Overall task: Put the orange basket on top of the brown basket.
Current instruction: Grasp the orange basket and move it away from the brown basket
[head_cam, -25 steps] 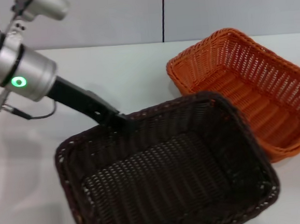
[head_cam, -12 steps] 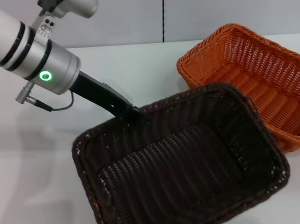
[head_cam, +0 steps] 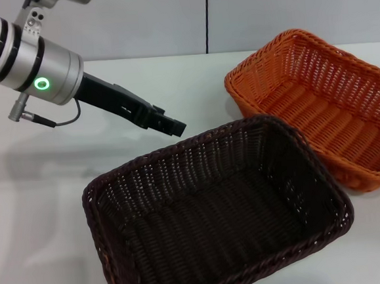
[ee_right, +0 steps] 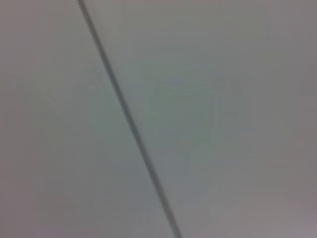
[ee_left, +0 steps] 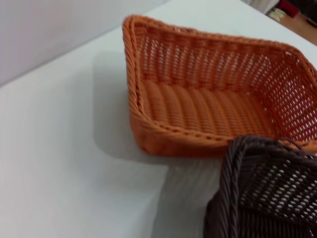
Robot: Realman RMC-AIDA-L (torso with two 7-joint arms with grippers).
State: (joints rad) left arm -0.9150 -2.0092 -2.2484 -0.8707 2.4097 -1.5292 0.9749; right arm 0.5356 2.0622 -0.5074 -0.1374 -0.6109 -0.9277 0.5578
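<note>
The brown basket sits on the white table near the front, and one of its corners shows in the left wrist view. The orange basket rests on the table behind and to the right of it, close to the brown basket's far right corner; it is empty. My left gripper hovers just above and behind the brown basket's far rim, open and holding nothing. My right gripper is out of view.
The white table stretches to the left of the baskets. A grey wall with a dark vertical seam stands behind the table. The right wrist view shows only that wall and seam.
My left gripper has let go of the brown basket's far rim and drawn back. The brown basket has settled flat on the table.
</note>
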